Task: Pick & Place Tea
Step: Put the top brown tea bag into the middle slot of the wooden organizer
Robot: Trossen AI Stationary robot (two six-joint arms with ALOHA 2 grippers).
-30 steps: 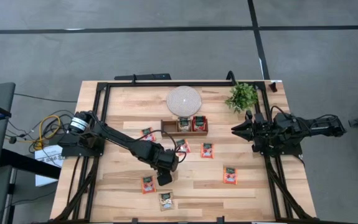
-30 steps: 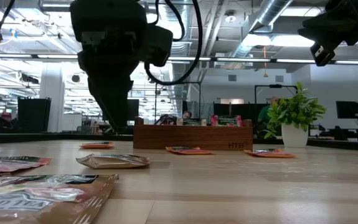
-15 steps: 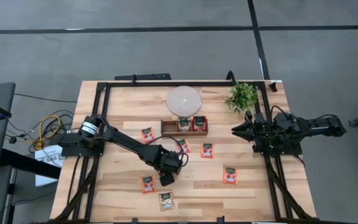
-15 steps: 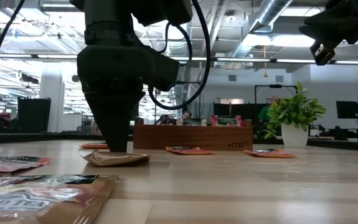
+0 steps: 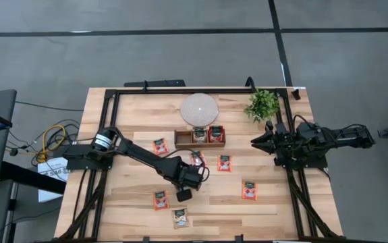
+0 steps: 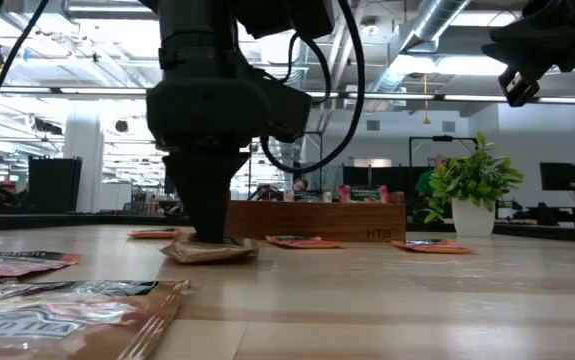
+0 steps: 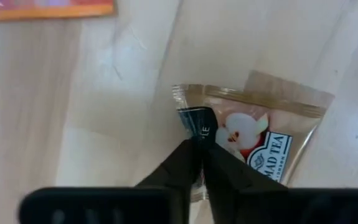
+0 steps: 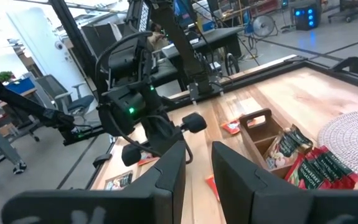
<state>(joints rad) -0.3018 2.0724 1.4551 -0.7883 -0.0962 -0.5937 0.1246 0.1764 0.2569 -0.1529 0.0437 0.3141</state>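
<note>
Lowered since earlier frame: left gripper (image 7: 201,149) now pinched on tan sachet (image 7: 253,134), lower centre, high view. Grasp step; next, lift toward tray (image 5: 182,138). Right gripper (image 5: 256,141) parked right, jaws part-open, empty.

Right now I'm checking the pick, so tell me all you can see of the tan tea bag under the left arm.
The tan tea bag is a flat, crinkly square packet with a dark band, a fruit picture and lettering. It lies on the wooden table, in front of the tray. The left claw is closed on its dark-banded edge from above.

Seven loose sachets (image 5: 225,163), one tray (image 5: 182,139), one plant (image 5: 262,104)
</note>
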